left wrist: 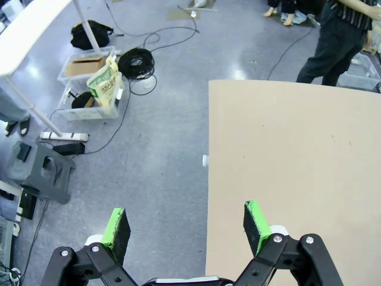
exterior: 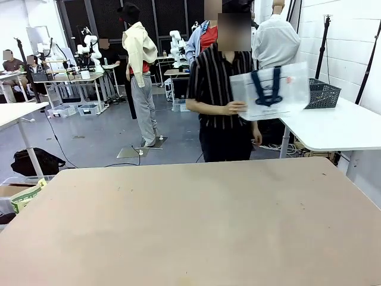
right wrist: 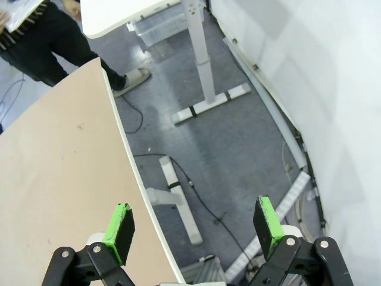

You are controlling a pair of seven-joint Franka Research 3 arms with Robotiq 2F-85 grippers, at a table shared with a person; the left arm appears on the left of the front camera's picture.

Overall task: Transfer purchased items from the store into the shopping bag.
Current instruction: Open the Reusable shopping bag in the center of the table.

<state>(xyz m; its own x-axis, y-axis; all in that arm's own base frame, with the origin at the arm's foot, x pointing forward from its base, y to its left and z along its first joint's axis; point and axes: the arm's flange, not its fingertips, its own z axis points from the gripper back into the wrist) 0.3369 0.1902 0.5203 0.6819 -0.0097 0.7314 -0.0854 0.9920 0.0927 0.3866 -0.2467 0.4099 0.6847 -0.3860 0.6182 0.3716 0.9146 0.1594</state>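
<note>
Black, green-padded left gripper and right gripper gape empty above edges of the beige table. At one o'clock a person's hand holds a translucent whitish navy-handled bag.

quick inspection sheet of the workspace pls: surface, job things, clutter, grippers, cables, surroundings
surface: tan table, a few small dark specks
job's things: shopping bag held up by the person at the far side; dark basket on the white side table
clutter: nothing seen on the tan table
grippers: left gripper open, fingers apart, holding nothing; right gripper the same; each hangs over a table edge
cables: black coil and loose leads on the floor
surroundings: plastic bins, grey step stool, white wall
</note>
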